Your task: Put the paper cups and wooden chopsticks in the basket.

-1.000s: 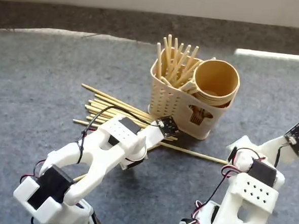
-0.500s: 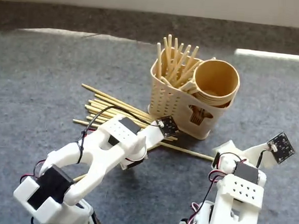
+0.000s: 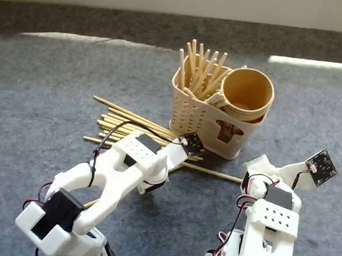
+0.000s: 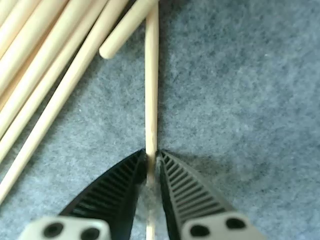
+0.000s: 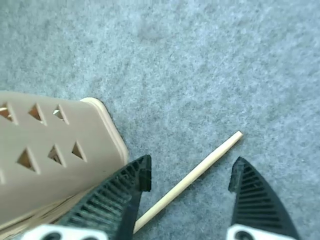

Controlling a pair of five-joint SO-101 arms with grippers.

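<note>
Left wrist view: the left gripper [image 4: 151, 154] is clamped on a single chopstick [image 4: 151, 90] that lies flat on the grey table [image 4: 240, 100], just beside the loose chopsticks [image 4: 45, 65]. Right wrist view: the right gripper [image 5: 192, 165] has its jaws apart, one on either side of a stray chopstick [image 5: 205, 167] on the table, near the basket [image 5: 60, 145]. High view: the basket stands upright. It holds a standing bundle of chopsticks [image 3: 201, 66] and nested paper cups [image 3: 247, 92], which are tilted with mouths outward. The loose chopsticks lie fanned beside it.
</note>
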